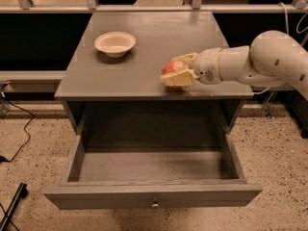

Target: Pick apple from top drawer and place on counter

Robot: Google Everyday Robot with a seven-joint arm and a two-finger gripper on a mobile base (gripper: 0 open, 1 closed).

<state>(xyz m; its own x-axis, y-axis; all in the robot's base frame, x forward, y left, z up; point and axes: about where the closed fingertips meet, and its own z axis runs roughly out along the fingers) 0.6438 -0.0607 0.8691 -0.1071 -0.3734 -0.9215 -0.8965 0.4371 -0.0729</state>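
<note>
The red-orange apple (172, 66) sits between the fingers of my gripper (177, 70), low over the right front part of the grey counter (120, 71), at or just above its surface. The near finger (177, 78) is in front of the apple and the far finger behind it. My white arm reaches in from the right. The top drawer (153, 177) is pulled fully open below the counter; its inside shows nothing in it. Its front panel has a small metal knob (155, 205).
A cream-white bowl (115, 43) stands on the back left of the counter. A railing and dark glass run behind the cabinet. Speckled floor lies on both sides, with black cables at the left (14, 148).
</note>
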